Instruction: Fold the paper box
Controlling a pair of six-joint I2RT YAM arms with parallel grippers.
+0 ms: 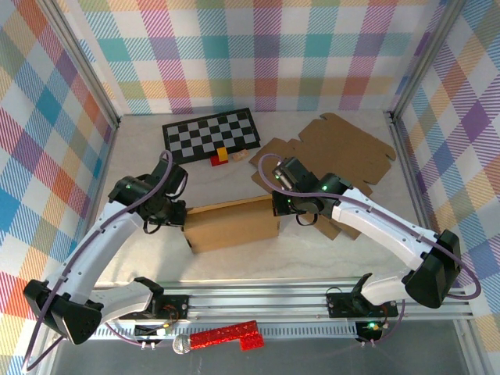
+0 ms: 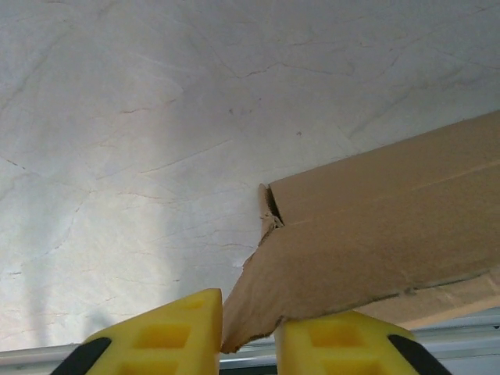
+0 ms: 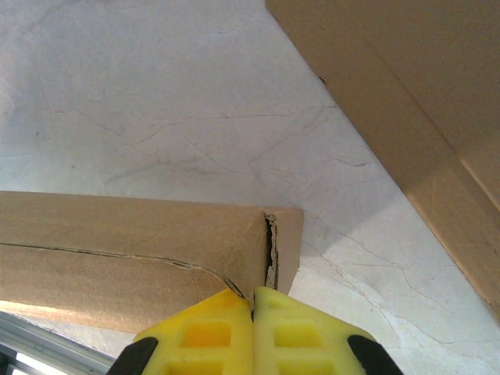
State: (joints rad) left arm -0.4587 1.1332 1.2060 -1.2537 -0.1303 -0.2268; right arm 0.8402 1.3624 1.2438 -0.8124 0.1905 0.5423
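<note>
Plaid walls close in a pale, marbled tabletop (image 1: 312, 258), and from my station I see the paper box (image 1: 233, 225) lying near the middle of it, long side toward the arms and partly folded up, between the two tools.

The left tool (image 2: 248, 320) is at the box's left end. On its wrist camera the yellow fingers (image 2: 168, 336) are drawn in to a narrow gap, and the corner of a loose end flap fills that gap, touching both sides, but the fingers are still closing, not yet clamped on the flap.

The right tool (image 3: 251, 301) is at the box's right end, its fingers pressed fully together just below the torn corner seam. I cannot tell whether any card is nipped between them.

Farther back lie a checkerboard (image 1: 211, 134), a few small blocks (image 1: 221, 156) just beside it, and a flat cardboard blank (image 1: 344, 152) to the right.
</note>
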